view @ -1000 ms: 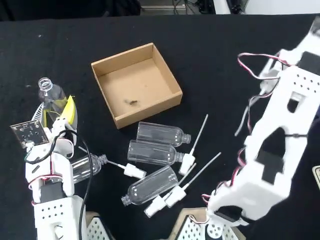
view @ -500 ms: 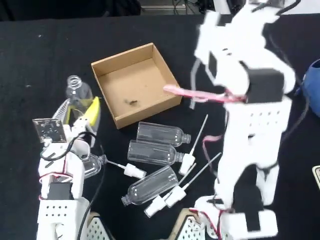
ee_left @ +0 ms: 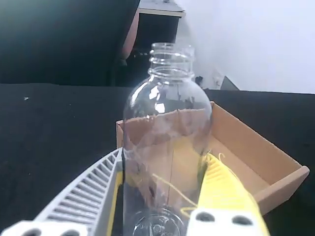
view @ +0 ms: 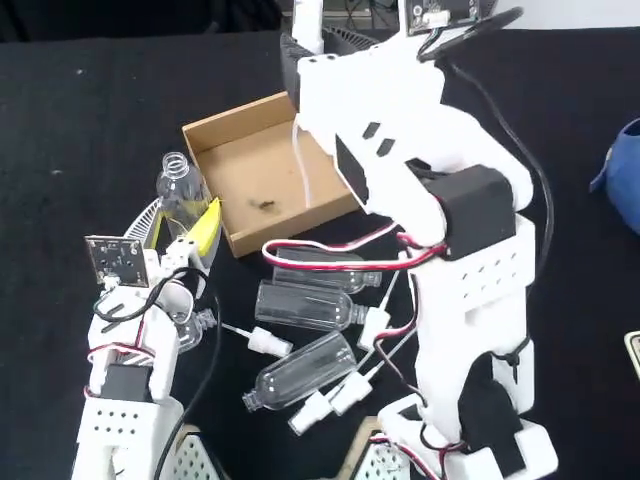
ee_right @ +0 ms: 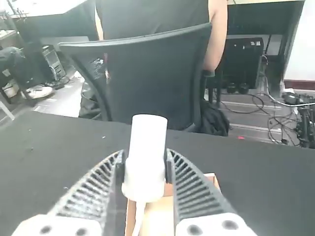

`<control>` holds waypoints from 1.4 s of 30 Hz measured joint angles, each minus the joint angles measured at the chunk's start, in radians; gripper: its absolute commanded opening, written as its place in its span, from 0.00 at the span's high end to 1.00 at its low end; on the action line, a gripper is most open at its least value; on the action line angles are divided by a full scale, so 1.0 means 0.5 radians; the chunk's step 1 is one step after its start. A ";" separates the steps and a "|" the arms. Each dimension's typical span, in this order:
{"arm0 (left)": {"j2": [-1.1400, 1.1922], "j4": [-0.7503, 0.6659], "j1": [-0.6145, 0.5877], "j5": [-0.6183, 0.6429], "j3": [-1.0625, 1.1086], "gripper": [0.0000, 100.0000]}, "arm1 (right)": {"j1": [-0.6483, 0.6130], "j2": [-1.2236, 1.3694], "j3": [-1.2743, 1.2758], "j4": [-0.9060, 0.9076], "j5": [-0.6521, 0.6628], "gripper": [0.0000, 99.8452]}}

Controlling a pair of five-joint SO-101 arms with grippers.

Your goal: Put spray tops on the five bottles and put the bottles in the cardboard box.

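Note:
My left gripper (view: 180, 222) is shut on a clear uncapped bottle (view: 178, 188), held upright just left of the cardboard box (view: 290, 225). The left wrist view has the bottle (ee_left: 165, 142) between the grey and yellow fingers (ee_left: 216, 191), with the box (ee_left: 256, 157) behind it. My right gripper (view: 315, 42) is high over the box's far edge, shut on a white spray top (ee_right: 145, 157) whose thin tube (view: 298, 150) hangs down over the box. Three bottles (view: 305, 305) and several spray tops (view: 268, 342) lie in front of the box. Another bottle (view: 188, 330) lies partly under the left arm.
The right arm's white body (view: 470, 270) stands to the right of the loose bottles. A blue object (view: 622, 170) sits at the right edge. Beyond the table a dark chair (ee_right: 147, 83) stands.
The right arm swung from the right side up and over the box, carrying the spray top. The left arm carried the upright bottle rightward, closer to the box.

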 measured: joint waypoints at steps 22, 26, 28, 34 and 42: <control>0.000 0.000 0.160 0.000 0.003 0.97 | -0.034 -0.516 0.896 -0.798 -0.163 0.99; 0.000 0.000 0.163 0.000 0.003 0.97 | -0.114 -0.663 1.206 -1.138 -0.169 0.99; 0.000 0.000 0.224 0.000 0.003 0.97 | -0.157 -0.730 1.329 -1.274 -0.169 0.99; 0.000 0.000 0.384 0.000 0.003 0.97 | -0.178 -0.773 1.590 -1.682 -0.169 0.99; 0.000 0.000 0.393 0.000 0.003 0.97 | -0.273 -0.773 1.774 -1.936 -0.169 0.99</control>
